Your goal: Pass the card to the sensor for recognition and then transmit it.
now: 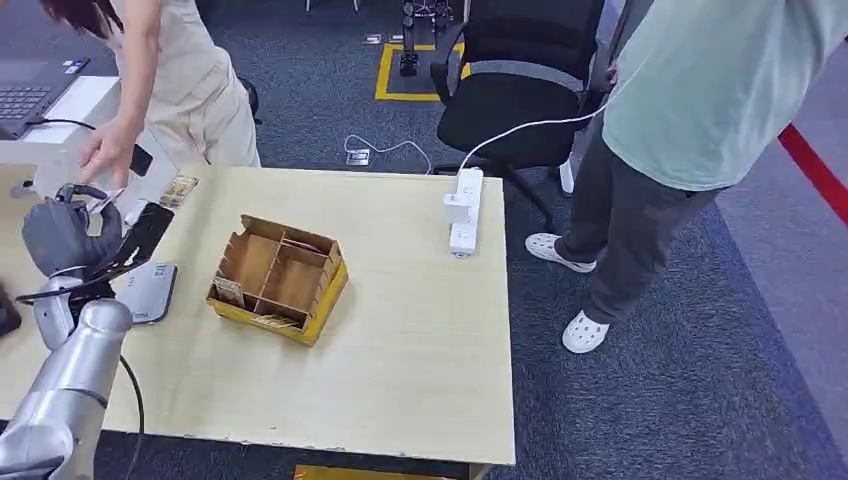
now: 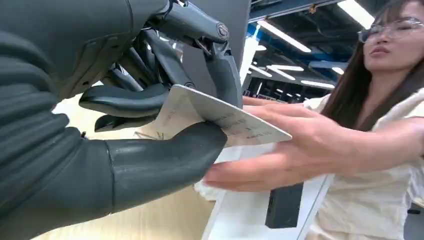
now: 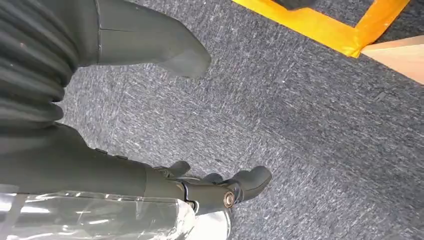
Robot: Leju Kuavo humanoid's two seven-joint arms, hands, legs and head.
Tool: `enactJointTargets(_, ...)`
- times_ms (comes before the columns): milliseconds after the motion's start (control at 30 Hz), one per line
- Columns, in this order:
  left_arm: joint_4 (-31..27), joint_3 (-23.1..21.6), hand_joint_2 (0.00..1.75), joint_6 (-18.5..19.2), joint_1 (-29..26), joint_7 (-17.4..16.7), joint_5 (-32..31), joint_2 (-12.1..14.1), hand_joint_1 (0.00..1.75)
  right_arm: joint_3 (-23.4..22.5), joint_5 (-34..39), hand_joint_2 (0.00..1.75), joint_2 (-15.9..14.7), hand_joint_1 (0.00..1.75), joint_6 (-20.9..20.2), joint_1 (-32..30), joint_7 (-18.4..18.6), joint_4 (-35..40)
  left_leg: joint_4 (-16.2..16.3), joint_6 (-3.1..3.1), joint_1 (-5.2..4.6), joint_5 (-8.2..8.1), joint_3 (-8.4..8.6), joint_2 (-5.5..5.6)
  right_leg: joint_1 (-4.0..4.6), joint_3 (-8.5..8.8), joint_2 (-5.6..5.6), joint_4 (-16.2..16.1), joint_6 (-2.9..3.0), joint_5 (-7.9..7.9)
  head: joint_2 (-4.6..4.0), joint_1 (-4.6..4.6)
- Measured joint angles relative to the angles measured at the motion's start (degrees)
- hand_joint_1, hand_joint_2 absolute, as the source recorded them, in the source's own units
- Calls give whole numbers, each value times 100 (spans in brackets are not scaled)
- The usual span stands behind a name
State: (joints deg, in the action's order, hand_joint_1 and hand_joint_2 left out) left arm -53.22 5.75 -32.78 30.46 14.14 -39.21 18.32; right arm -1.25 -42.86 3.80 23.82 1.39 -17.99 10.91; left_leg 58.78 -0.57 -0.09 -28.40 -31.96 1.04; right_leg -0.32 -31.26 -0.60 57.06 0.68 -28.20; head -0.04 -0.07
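a pale wooden worktop stands on dark grey carpet marked with yellow tape and a red stripe. a black office chair sits behind it, under long ceiling lights.

A divided cardboard box with yellow outer walls sits on the light wooden table, just to the right of the left hand. A white power strip lies farther right, its cable running off toward a black office chair. A laptop stands beyond the hand. Grey carpet carries yellow floor tape.
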Motion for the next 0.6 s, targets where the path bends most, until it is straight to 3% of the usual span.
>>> enactJointTargets(200, 68, -244, 175, 395, 311, -22, -26, -90, 175, 24, -4, 175, 7, 0, -39, 39, -20, 26, 1, 0, -1, 0, -1, -1, -1, 1, 0, 0, -2, 2, 0, 2)
enactJointTargets(367, 63, -312, 175, 667, 367, 109, 600, -153, 175, 33, 17, 175, 7, 0, -39, 37, -20, 31, 1, 0, -1, -1, -1, -12, -1, -2, -18, 0, -1, 2, 0, 0)
enactJointTargets(400, 52, -312, 175, 730, 366, 164, 725, -166, 0, 35, 17, 175, 9, 0, -39, 34, -20, 31, 1, 0, -1, -1, -1, -14, -1, -3, -19, 0, -1, 2, 0, 0)
enactJointTargets(600, -55, -312, 175, 942, 304, 241, 997, -166, 0, 39, 7, 175, 22, 0, -55, 30, -37, 31, 0, -1, 0, -2, -7, -13, -1, -5, -17, 0, -2, 1, 0, 2)
